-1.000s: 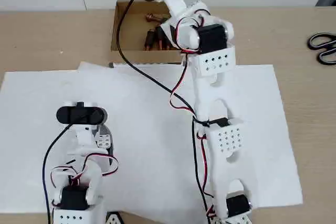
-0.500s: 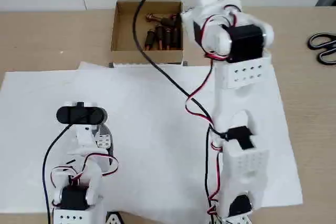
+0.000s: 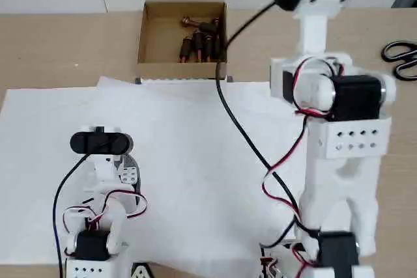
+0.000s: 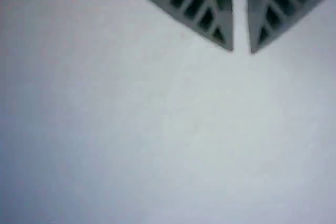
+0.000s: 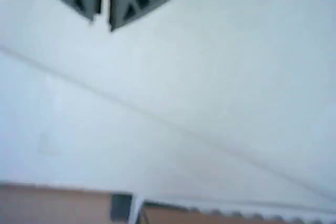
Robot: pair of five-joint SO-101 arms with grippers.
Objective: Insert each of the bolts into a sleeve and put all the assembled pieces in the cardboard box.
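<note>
1. The left arm (image 3: 98, 226) is sitting at 7 o'clock in the high view, just where it was a second ago. In its wrist view the left gripper (image 4: 241, 50) is holding its fingers clenched to a thin slit with nothing between them, above the white paper (image 3: 182, 154).
2. The cardboard box (image 3: 156, 37) is lying at 11 o'clock on the surface (image 3: 58, 50), its near wall meeting the paper's far edge. The assembled pieces (image 3: 199, 43) are resting in its 3 o'clock half, several side by side and one lying across them toward 12 o'clock. A second ago an arm was covering part of them; now the whole box is showing from above.
3. The right arm (image 3: 345, 135) is pulling back. Its head was over the box a second ago and is now standing raised at 1 o'clock, well apart from the box. The right gripper (image 5: 101, 22) is keeping its fingers clenched and is carrying nothing.
4. A black cable (image 3: 241, 128) is trailing from that arm past the box's 3 o'clock wall and across the paper.
5. A broad stretch of paper is lying between the two arms, with bare cardboard showing in the box's 9 o'clock half.
6. Scissors (image 3: 401, 58) are lying at the 3 o'clock edge of the surface, cut off by the frame, near the right arm.
</note>
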